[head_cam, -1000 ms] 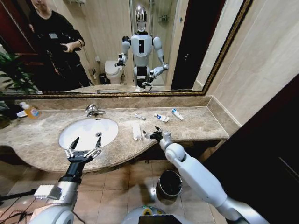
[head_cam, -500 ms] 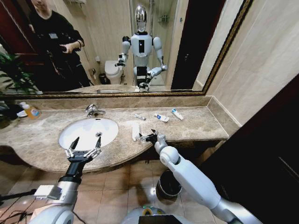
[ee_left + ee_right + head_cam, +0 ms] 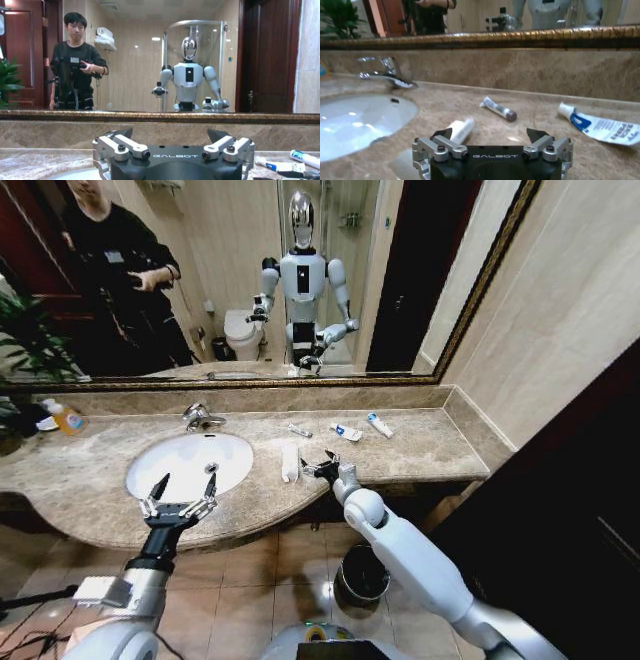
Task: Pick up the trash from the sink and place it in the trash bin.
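The left gripper (image 3: 183,485) is held wide open and empty over the near rim of the sink (image 3: 150,483). The right gripper (image 3: 318,465), marked GALBOT, is spread open above the countertop (image 3: 430,445), just beside the long white strip (image 3: 290,461), touching nothing. Farther back, a short dark-capped tube (image 3: 300,430) and two white-blue tubes (image 3: 346,432) are seen on the counter; their print cannot be read.

A bathroom: marble countertop (image 3: 420,442), white sink (image 3: 190,463), chrome faucet (image 3: 200,417), wall mirror (image 3: 250,280).

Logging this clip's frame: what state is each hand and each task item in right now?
Left hand: open, empty, over the sink's front rim.
Right hand: open, empty, beside the long white strip.
Long white strip: flat on countertop.
White-blue tubes: lying on countertop.
Trash bin: upright on floor.
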{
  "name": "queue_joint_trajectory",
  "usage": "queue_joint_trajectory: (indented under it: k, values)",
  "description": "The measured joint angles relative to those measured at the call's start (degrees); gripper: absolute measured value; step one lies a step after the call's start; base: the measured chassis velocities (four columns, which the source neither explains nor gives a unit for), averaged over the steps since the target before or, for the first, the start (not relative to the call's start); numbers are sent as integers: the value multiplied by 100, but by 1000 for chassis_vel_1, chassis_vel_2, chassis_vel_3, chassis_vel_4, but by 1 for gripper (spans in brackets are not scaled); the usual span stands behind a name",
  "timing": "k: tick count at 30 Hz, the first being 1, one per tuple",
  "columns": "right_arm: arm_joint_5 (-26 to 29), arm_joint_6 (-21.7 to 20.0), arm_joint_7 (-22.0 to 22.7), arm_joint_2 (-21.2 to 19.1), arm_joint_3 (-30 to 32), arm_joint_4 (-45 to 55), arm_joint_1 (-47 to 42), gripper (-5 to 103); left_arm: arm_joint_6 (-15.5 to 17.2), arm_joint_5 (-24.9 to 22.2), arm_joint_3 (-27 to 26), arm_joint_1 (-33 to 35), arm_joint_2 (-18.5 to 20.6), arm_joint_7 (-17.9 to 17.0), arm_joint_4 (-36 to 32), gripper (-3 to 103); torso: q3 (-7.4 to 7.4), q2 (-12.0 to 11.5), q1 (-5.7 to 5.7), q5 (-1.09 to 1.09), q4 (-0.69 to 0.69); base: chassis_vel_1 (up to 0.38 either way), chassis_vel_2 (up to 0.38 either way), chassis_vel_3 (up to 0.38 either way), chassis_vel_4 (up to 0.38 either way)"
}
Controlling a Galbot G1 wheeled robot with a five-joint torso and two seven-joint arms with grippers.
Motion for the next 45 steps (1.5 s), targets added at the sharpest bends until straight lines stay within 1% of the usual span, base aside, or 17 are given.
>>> queue_joint_trajectory:
  k: [7,16,17,23,25,26,28,30,32,33,35,36,38,39,41,42,45]
  values:
    - [12,-126,282,48,-320,478,-152,98,0,0,0,0,0,0,0,100,0,1,0,0,0,0,0,0,0]
    - [-98,-139,546,294,-670,255,-195,98,0,0,0,0,0,0,0,100,0,1,0,0,0,0,0,0,0]
    - [-98,-138,592,330,-698,210,-172,101,0,0,0,0,0,0,0,100,0,1,0,0,0,0,0,0,0]
    - [-46,-126,754,431,-726,8,-87,94,0,0,0,0,0,0,0,100,0,1,0,0,0,0,0,0,0]
    - [-12,-118,779,421,-712,-31,-92,88,0,0,0,0,0,0,0,100,0,1,0,0,0,0,0,0,0]
    - [-12,-118,779,421,-712,-31,-92,88,0,0,0,0,0,0,0,100,0,1,0,0,0,0,0,0,0]
    - [28,-117,790,400,-707,-31,-116,77,0,0,0,0,0,0,0,100,0,1,0,0,0,0,0,0,0]
    - [49,-117,792,395,-704,-30,-125,77,0,0,0,0,0,0,0,100,0,1,0,0,0,0,0,0,0]
    - [83,-112,797,403,-690,-39,-130,66,0,0,0,0,0,0,0,100,0,1,0,0,0,0,0,0,0]
    - [83,-112,797,403,-690,-39,-130,66,0,0,0,0,0,0,0,100,0,1,0,0,0,0,0,0,0]
    - [90,-87,789,409,-683,-55,-132,55,0,0,0,0,0,0,0,100,0,1,0,0,0,0,0,0,0]
    - [90,-87,789,409,-683,-55,-132,55,0,0,0,0,0,0,0,100,0,1,0,0,0,0,0,0,0]
    - [90,-71,773,410,-678,-55,-132,44,0,0,0,0,0,0,0,100,0,0,0,1,0,0,0,0,0]
    - [90,-71,773,410,-678,-55,-132,44,0,0,0,0,0,0,0,100,0,0,0,1,0,0,0,0,0]
    - [90,-60,766,423,-665,-54,-132,33,0,0,0,0,0,0,0,100,0,0,0,0,0,0,0,0,0]
    - [90,-60,766,423,-665,-54,-132,33,0,0,0,0,0,0,0,100,0,0,0,0,0,0,0,0,0]
    - [83,-39,747,427,-649,-53,-157,17,0,0,0,0,0,0,0,100,0,0,0,0,0,0,0,0,0]
